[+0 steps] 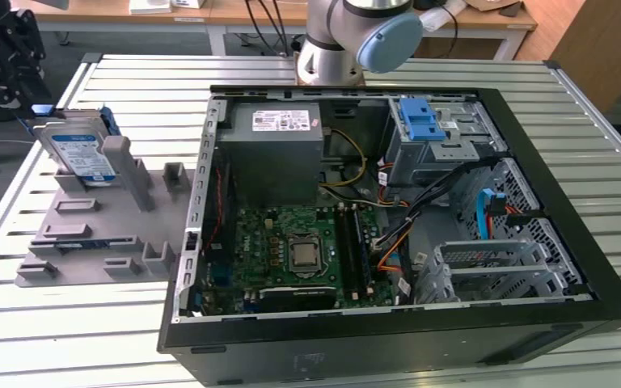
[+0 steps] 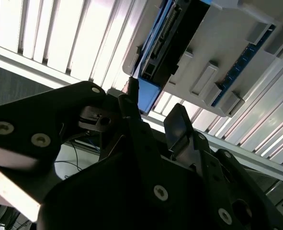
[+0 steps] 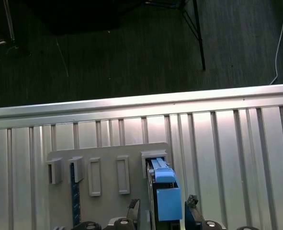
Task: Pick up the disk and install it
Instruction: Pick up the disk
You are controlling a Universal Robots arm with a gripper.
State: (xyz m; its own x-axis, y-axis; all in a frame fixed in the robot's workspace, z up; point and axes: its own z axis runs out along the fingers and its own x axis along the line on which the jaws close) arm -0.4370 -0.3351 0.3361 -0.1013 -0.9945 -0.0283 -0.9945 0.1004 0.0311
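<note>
Disk (image 1: 78,153) stands on edge in the gray holder (image 1: 95,234) at the exterior view's left, well apart from the computer case (image 1: 397,343); gripper (image 3: 162,201) holds 2 fingers apart astride its blue tab (image 3: 169,211), so we would centre them and close squarely.

My exterior view looks down on the computer case (image 1: 375,352) from well back, while both wrist views sit close to the disk (image 3: 166,191) in its gray holder (image 3: 107,191), shared with it, the second apparently tilted.
</note>
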